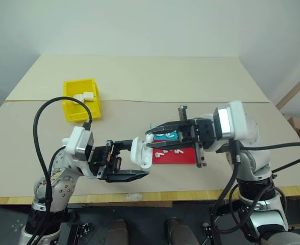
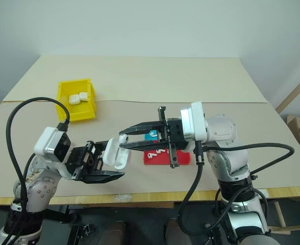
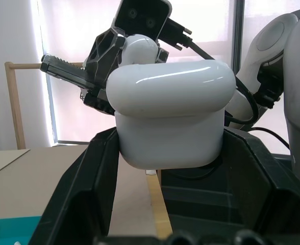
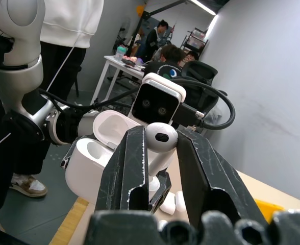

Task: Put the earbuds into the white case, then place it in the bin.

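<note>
Left tool (image 2: 111, 163) at near left of the bench (image 2: 140, 81), fingers clamped on the white case (image 2: 115, 153), lid swung open. Right tool (image 2: 132, 138) reaches in from the right, fingers narrowed on one earbud (image 4: 160, 137), held just above the case's open mouth; whether it touches the case cannot be told.

Bench: pale tan board, wide and mostly bare toward the far side.

Bin (image 2: 77, 109), yellow, sits far left on the bench, two white cases (image 2: 77, 98) inside, well apart from both tools.

Red tray (image 2: 183, 158) under the right arm, near centre; a blue tray (image 2: 151, 136) just beyond it.

Loose earbuds (image 1: 171, 151) lie on the red tray.
</note>
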